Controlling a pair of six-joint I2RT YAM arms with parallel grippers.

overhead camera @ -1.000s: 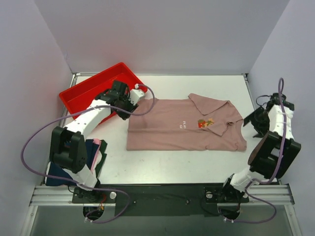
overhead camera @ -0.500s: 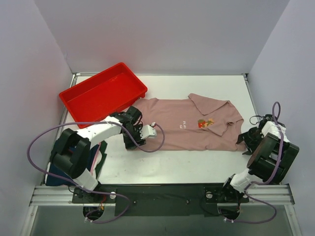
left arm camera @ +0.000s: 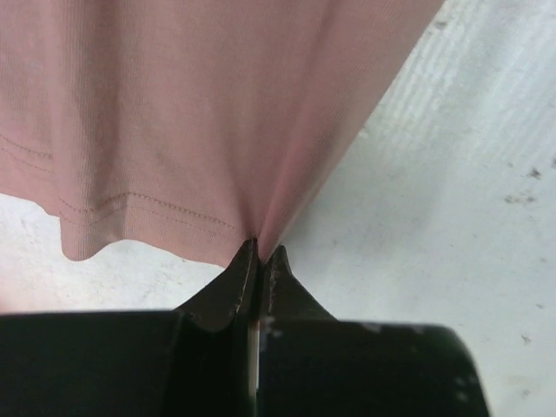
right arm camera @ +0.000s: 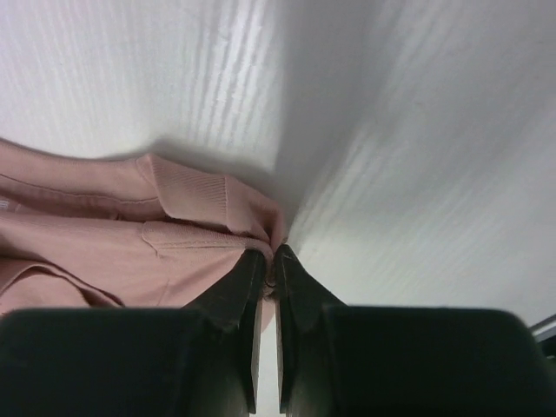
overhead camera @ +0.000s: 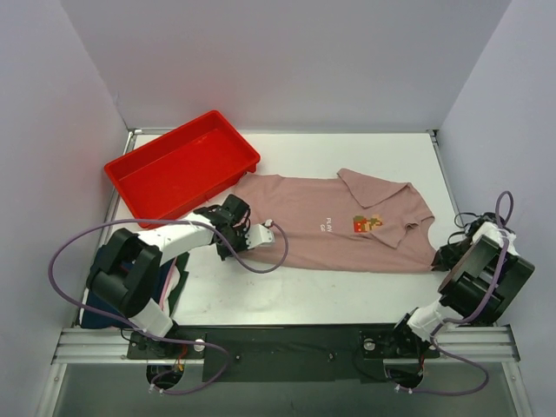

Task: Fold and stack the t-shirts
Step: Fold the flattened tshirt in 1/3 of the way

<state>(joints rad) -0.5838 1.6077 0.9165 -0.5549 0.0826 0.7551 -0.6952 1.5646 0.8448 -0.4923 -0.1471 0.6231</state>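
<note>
A dusty-pink collared t-shirt (overhead camera: 330,228) with a small pixel chest print lies spread across the table's middle. My left gripper (overhead camera: 233,236) is shut on its near-left hem corner; the left wrist view has the pink cloth (left arm camera: 174,122) pinched between the black fingertips of the gripper (left arm camera: 259,252). My right gripper (overhead camera: 445,256) is shut on the shirt's near-right sleeve corner, where the right wrist view shows the sleeve hem (right arm camera: 217,208) bunched into that gripper (right arm camera: 272,257). A navy blue folded t-shirt (overhead camera: 100,304) lies at the near left, partly hidden by the left arm.
A red plastic tray (overhead camera: 182,165) stands at the back left, close to the shirt's far-left corner. White table (overhead camera: 347,291) shows in front of the shirt. Grey walls close in on three sides. A purple cable loops off each arm.
Both arms came down toward the near edge of the shirt and both grippers went from open to shut on its corners. The shirt shifted slightly and its near edge now slants.
</note>
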